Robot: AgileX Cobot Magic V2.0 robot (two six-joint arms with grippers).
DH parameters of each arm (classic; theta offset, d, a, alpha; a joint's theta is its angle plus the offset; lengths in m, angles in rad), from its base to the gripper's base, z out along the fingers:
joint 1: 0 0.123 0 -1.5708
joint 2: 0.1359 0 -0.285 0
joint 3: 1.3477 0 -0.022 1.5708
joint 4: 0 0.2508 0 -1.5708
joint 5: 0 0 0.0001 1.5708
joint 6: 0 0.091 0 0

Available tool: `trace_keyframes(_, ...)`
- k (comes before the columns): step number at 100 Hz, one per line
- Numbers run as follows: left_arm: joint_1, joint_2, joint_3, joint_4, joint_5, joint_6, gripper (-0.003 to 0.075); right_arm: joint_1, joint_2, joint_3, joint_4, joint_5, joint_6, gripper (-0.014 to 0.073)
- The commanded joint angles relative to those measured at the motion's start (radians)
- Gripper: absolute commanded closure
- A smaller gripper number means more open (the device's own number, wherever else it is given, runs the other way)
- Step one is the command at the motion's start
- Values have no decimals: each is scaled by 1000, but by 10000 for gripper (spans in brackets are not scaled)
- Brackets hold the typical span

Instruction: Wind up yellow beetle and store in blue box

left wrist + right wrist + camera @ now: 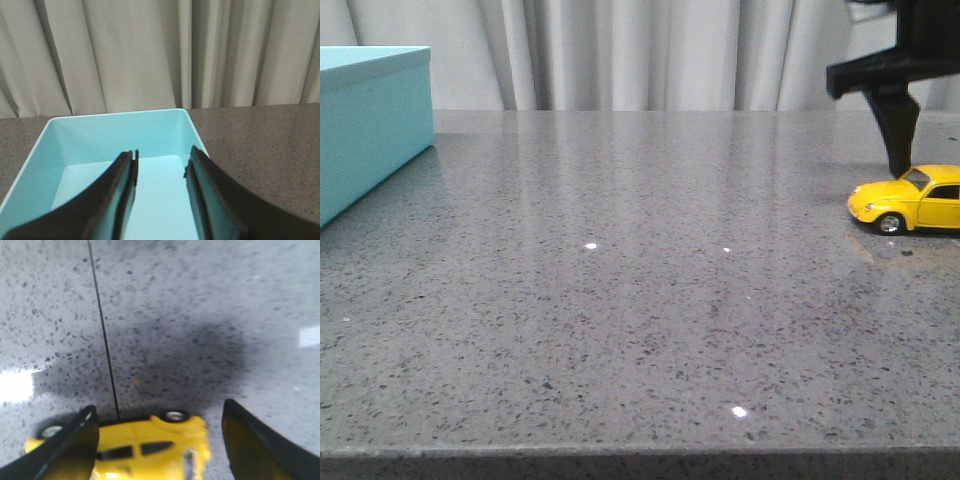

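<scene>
The yellow beetle [912,200] stands on its wheels on the grey table at the far right, partly cut by the frame edge. My right gripper [903,160] hangs just above it, one black finger showing in the front view. In the right wrist view the beetle [150,445] lies between the spread fingers of the open right gripper [157,415], which does not grip it. The blue box [365,125] stands at the far left. My left gripper [161,160] is partly shut and empty above the box's open inside [115,132].
The grey speckled table [620,280] stretches between box and car. Pale curtains [640,50] hang behind the table's far edge. A thin dark seam line [102,325] runs across the tabletop in the right wrist view.
</scene>
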Motion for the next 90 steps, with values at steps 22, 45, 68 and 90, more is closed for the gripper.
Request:
trace_keyframes(22, -8, 7, -31, -8, -77, -5, 481, 25, -235, -19, 58, -29, -11, 75)
trace_keyframes(45, -8, 7, -30, -8, -77, -5, 481, 102, -308, -19, 79, -118, -11, 75)
trace_keyframes(68, -8, 7, -30, -11, -77, -5, 482, 111, -336, -18, 79, -163, -11, 75)
trace_keyframes(90, -8, 7, -34, -11, -68, -5, 482, 111, -388, -18, 79, -275, -21, 75)
